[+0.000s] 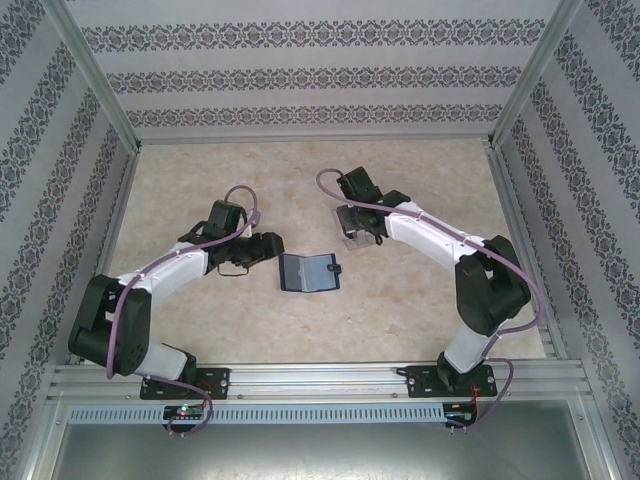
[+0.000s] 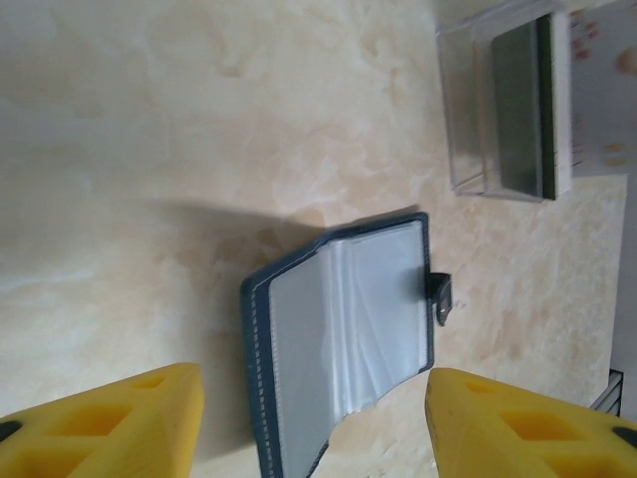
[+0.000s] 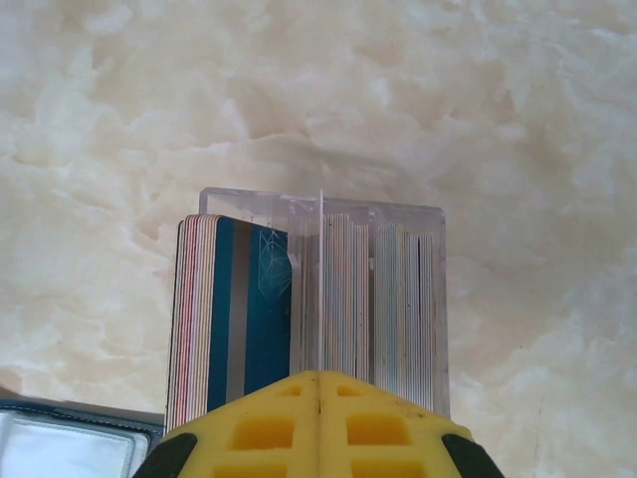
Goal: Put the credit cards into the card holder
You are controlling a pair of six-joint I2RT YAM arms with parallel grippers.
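Marbled beige surface [image 1: 420,300], navy folding card holder [image 1: 308,271] open at centre, left end effector [image 2: 314,408] spread at its 10 o'clock, right end effector [image 3: 318,383] pressed together over thin plastic credit cards [image 3: 234,299] in the clear slotted case [image 3: 398,214], 1 o'clock. Packed tight: neighbours may drag out, case may tip.

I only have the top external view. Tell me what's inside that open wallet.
Observer: The wallet lies open, and its clear sleeves look empty, with no card in them.
Operator: Report the left end effector.
Observer: The left end effector is open. Its fingers frame the wallet, and I see no contact.
Operator: Now the right one.
Observer: The right end effector is shut just over the clear case, where the cards stand on edge. I can't tell whether it pinches one.
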